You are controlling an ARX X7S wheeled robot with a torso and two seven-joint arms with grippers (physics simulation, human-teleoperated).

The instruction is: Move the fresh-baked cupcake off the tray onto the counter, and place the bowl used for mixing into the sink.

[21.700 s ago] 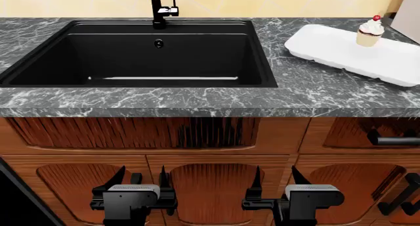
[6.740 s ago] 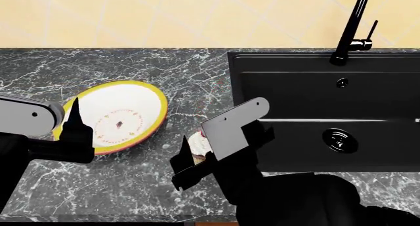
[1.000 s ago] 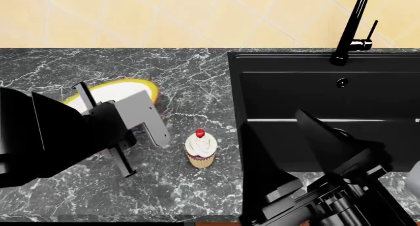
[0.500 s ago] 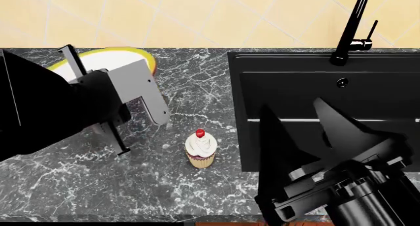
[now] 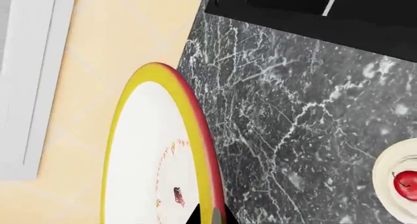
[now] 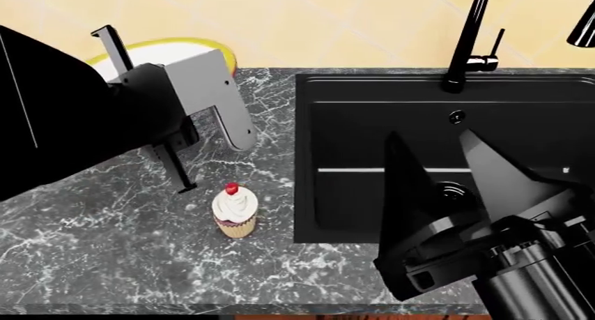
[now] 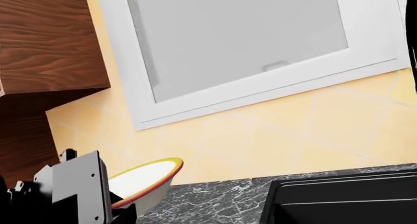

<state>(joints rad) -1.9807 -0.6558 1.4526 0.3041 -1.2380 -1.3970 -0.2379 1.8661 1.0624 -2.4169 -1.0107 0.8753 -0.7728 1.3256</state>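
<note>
Lifted higher since a moment ago, the bowl (image 6: 158, 51) is clenched in my left tool (image 6: 149, 104), cupcake (image 6: 233, 210) already on the surface (image 6: 111, 250), sink (image 6: 446, 153) next, right tool (image 6: 442, 187) released.

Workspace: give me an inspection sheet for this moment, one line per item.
Surface: the counter, dark veined marble, no spills seen.
Cupcake: the cupcake stands upright on the counter beside the sink, untouched.
Bowl: the bowl is lifted and tilted, held at its rim by the left claw, not yet over the sink.
Sink: the sink basin shows only its drain.
Tray: not in view.
Clutter: nothing seen.
Grippers: left claw shut on the bowl; right claw open, holding nothing, over the sink.
Cables: nothing seen.
Surroundings: faucet, yellow tiled wall, window, wooden cabinet.
</note>
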